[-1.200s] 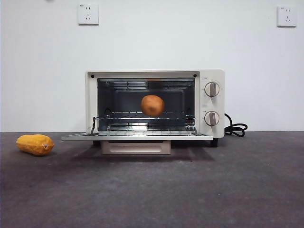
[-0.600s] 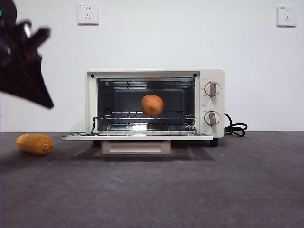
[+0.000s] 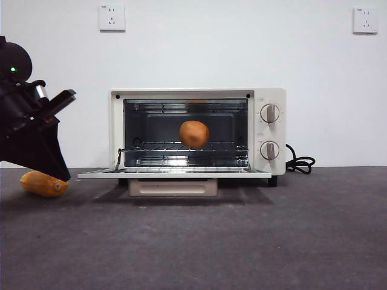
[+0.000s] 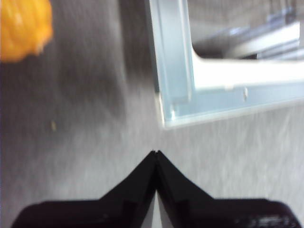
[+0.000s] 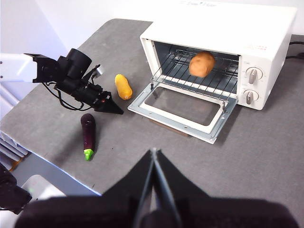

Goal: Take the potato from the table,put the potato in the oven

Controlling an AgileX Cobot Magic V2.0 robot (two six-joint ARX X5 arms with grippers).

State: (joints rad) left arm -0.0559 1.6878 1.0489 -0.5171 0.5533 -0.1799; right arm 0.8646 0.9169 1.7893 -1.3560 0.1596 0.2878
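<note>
The orange-brown potato (image 3: 194, 133) rests on the wire rack inside the cream-white oven (image 3: 272, 124), whose glass door (image 3: 175, 174) hangs open and flat. From the right wrist view the potato (image 5: 202, 64) shows on the same rack. My left gripper (image 3: 64, 176) is shut and empty, low over the dark grey table (image 3: 242, 241) just left of the door's corner (image 4: 173, 57); its closed tip (image 4: 156, 153) points down at bare table. High above the table's near side, my right gripper (image 5: 153, 151) is shut on nothing.
A glossy yellow-orange vegetable (image 3: 41, 184) lies on the table left of the oven, partly behind the left arm. A purple eggplant (image 5: 88, 130) lies nearer the table's front left edge. The oven's black cord (image 3: 300, 163) coils at its right.
The left arm has come into the front view from the top left and dropped down next to the yellow vegetable. The potato and the oven door have not moved.
</note>
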